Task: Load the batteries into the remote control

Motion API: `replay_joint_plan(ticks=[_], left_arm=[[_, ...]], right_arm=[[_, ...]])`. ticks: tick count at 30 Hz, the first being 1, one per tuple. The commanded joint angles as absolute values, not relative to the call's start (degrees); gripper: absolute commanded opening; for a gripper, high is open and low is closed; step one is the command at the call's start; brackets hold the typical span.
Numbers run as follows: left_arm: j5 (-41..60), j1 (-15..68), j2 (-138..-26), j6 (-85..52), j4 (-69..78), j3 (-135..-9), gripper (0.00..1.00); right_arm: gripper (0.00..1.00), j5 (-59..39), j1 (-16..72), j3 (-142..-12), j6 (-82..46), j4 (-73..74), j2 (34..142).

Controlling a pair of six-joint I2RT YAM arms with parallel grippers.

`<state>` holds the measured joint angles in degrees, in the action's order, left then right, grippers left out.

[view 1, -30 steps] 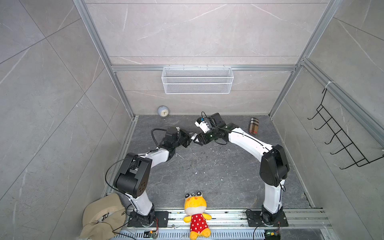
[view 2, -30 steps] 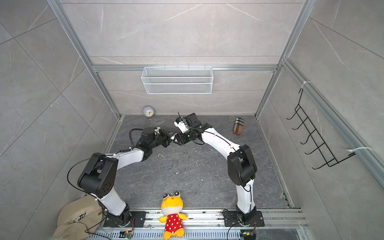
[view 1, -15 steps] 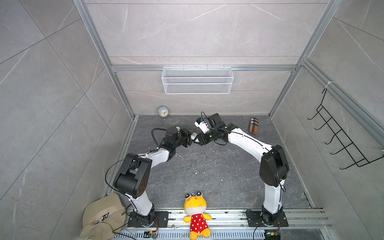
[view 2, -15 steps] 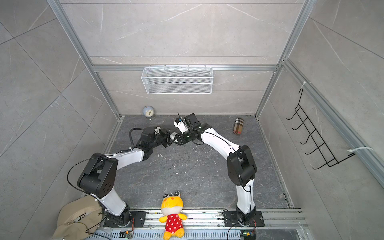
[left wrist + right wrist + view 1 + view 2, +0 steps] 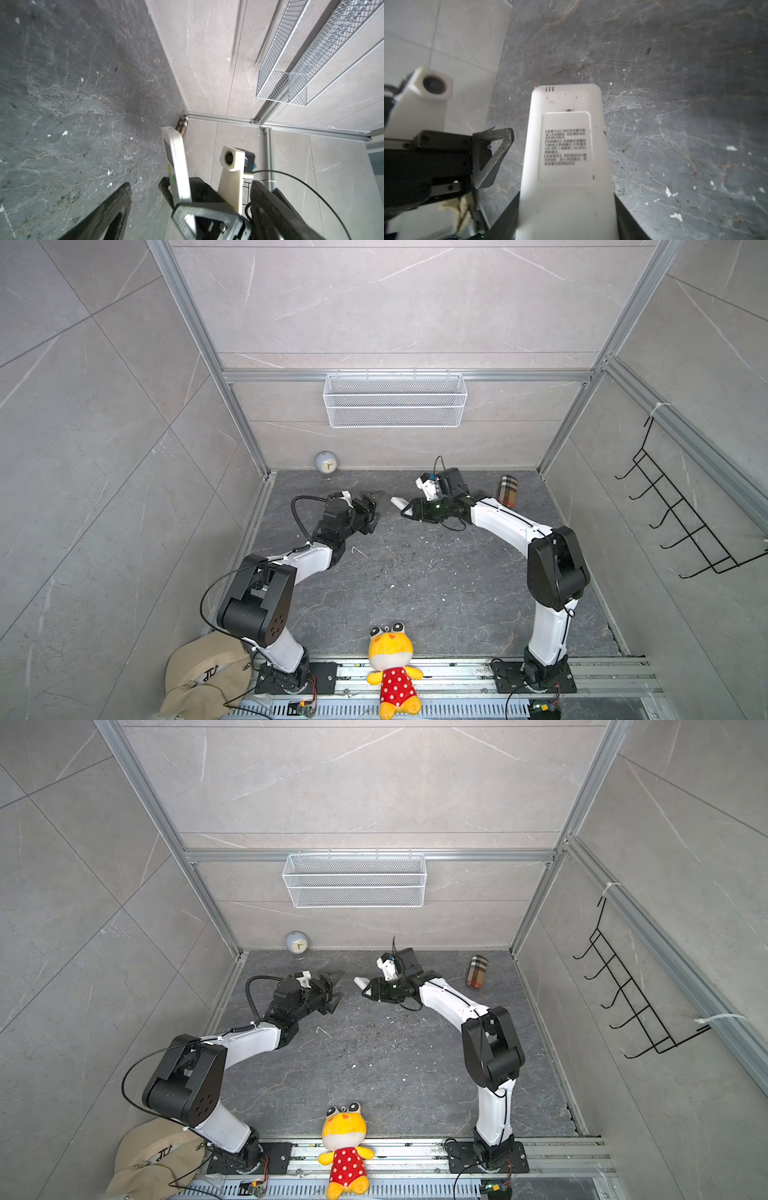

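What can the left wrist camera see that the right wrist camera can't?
Only the left wrist view shows the wire basket on the wall, the checked roll by the wall, and the button side of the remote control, seen edge-on. Only the right wrist view shows the remote's plain back with its printed label. Both show the remote control gripped by the right hand, over the dark speckled floor.
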<state>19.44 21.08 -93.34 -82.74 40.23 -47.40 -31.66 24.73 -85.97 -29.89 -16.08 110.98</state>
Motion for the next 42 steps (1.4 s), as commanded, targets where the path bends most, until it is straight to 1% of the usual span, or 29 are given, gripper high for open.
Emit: replay_joint_plan(ticks=[1,6,7,9,16,22,26,42], left_arm=[[20.1,20.9,-94.3,-78.8,51.6,-47.4,0.90],[21.0,20.9,-103.1,-86.9,68.5,-48.4,0.93],[20.8,21.0,-105.0,-88.6,72.2,-48.6,0.94],[20.6,21.2,-107.5,-90.3,75.3,-49.3,0.95],[18.4,22.0,-106.4,-88.1,71.5,-49.0,0.89],[18.7,22.6,-107.2,-88.7,71.5,-50.2,0.85],[18.5,23.0,-107.8,-89.1,71.7,-51.6,0.82],[18.4,23.9,-108.7,-91.2,72.1,-54.1,0.82]], right_arm=[[0.50,-40.0,23.8,-83.2,-46.4,-4.7,108.3],[0.49,-44.5,23.9,-77.9,-60.0,9.8,108.6],[0.49,-45.2,23.9,-77.1,-61.9,12.2,108.7],[0.49,-45.4,23.9,-76.4,-62.8,13.5,108.6],[0.49,-45.2,24.3,-75.5,-63.0,14.3,107.6],[0.49,-47.5,24.5,-75.5,-69.7,22.0,109.5],[0.49,-48.1,25.2,-76.7,-70.7,22.2,109.9],[0.49,-48.5,27.0,-78.0,-71.0,22.1,110.0]])
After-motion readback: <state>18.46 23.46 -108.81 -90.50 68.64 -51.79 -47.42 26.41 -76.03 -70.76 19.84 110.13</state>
